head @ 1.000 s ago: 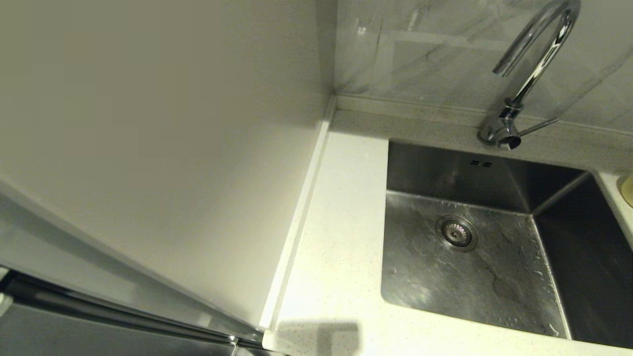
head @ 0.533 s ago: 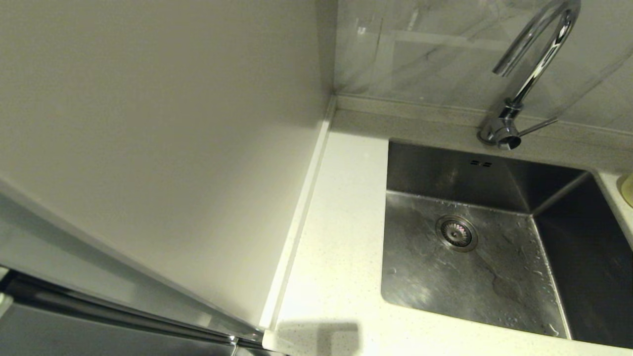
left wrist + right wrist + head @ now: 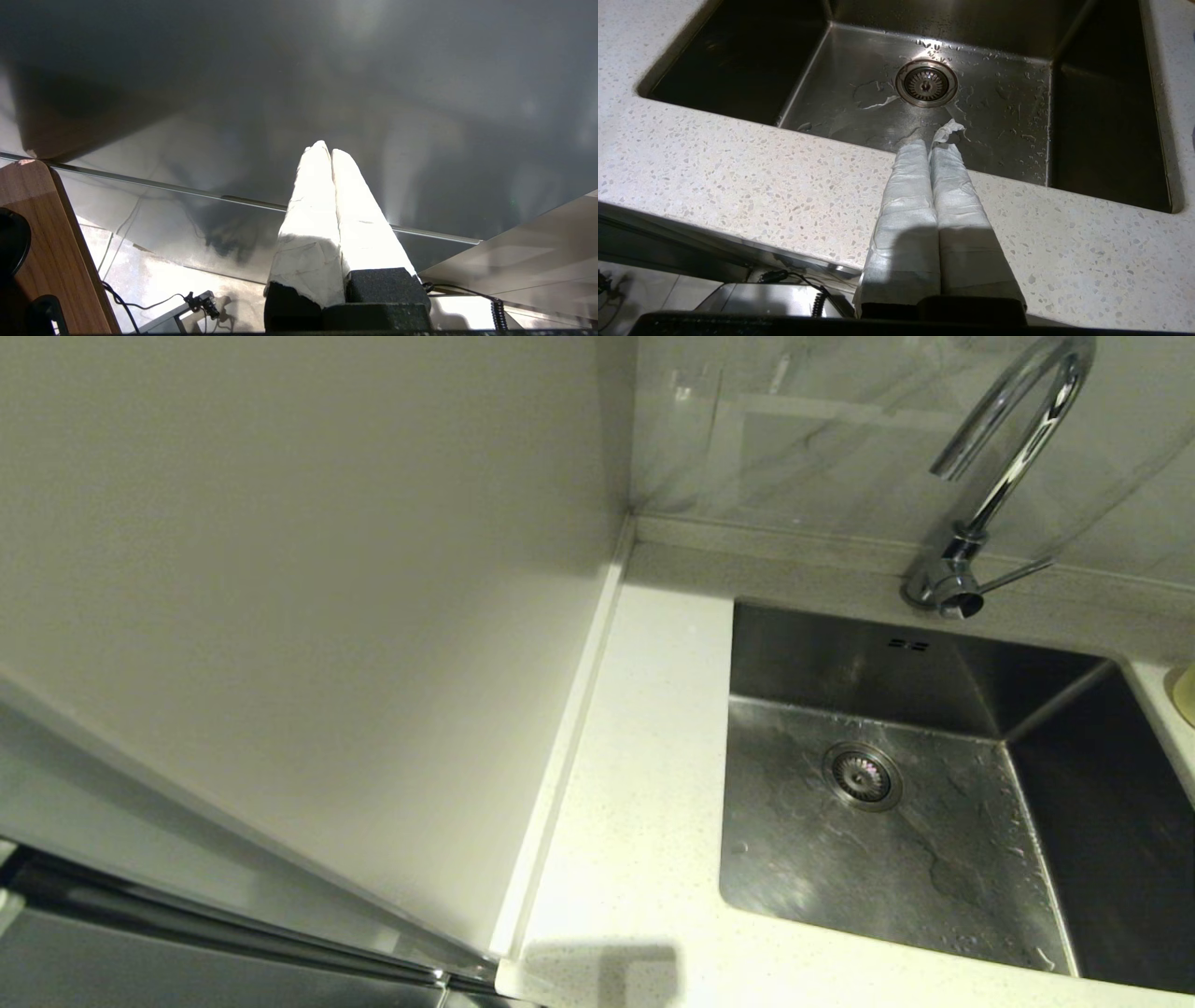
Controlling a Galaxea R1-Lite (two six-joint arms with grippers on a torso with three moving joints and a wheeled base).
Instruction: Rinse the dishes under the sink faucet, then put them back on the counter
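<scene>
The stainless steel sink (image 3: 934, 859) lies at the right of the head view, wet, with its round drain strainer (image 3: 861, 777) and nothing in it. The chrome gooseneck faucet (image 3: 1004, 476) stands behind it with no water running. A sliver of the yellow bowl (image 3: 1186, 695) shows on the counter at the far right edge; the other bowls are out of view. My right gripper (image 3: 933, 143) is shut and holds nothing, hovering over the counter's front edge (image 3: 738, 172) before the sink (image 3: 924, 102). My left gripper (image 3: 325, 150) is shut, parked low beside a grey panel.
A large pale cabinet side (image 3: 280, 616) fills the left half of the head view. A narrow strip of speckled counter (image 3: 635, 784) runs between it and the sink. A tiled wall (image 3: 822, 429) rises behind the faucet. Neither arm shows in the head view.
</scene>
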